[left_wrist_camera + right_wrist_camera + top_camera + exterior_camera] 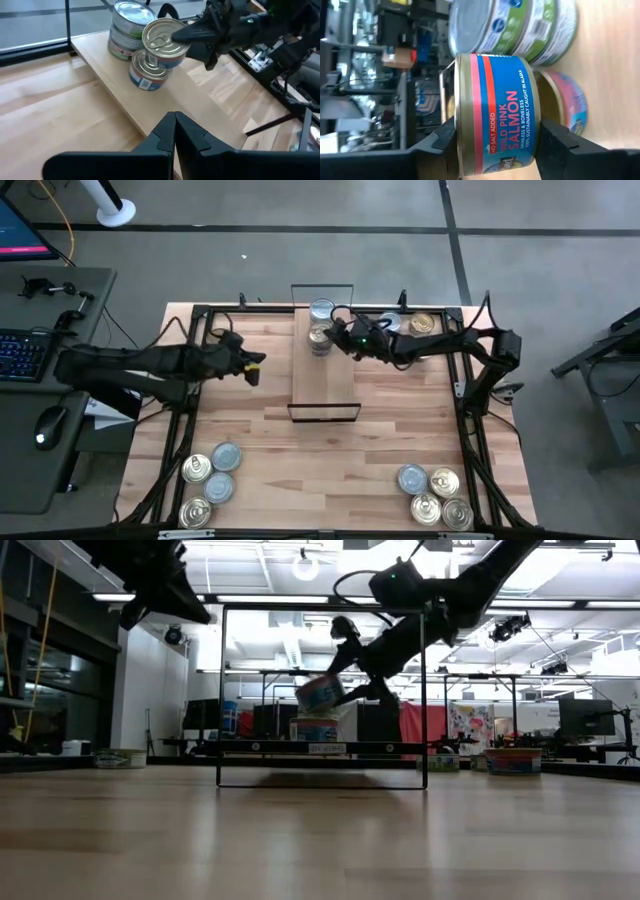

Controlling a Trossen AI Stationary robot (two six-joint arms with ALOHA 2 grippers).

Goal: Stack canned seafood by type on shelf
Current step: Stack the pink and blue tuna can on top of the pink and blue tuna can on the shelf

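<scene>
**Salmon tin held over its twin at the shelf's far end**

While the right gripper (495, 140) clamps it by the flat ends, the salmon tin (495, 115) shows a blue label with a red band, the words "wild pink salmon" and "no salt added", and a gold pull-tab lid (162, 36). It hangs tilted just above a second tin (147, 72) with the same blue and pink label, which sits on the shelf (323, 380) near its far end. Just beyond, at that far edge, stands a stack of green-labelled tins (127, 27) with a silver top.

Four tins (208, 483) are clustered at the table's near left corner, four more (435, 495) at the near right corner, and two (412, 324) lie by the far edge, right of the shelf.

Off to the shelf's left, the left gripper (254, 367) hangs over the table with its fingers pressed together on nothing.

Light butcher-block planks make up the table (250, 440). Beyond it the low view shows a bright workshop with ceiling lights, monitors and benches.
</scene>
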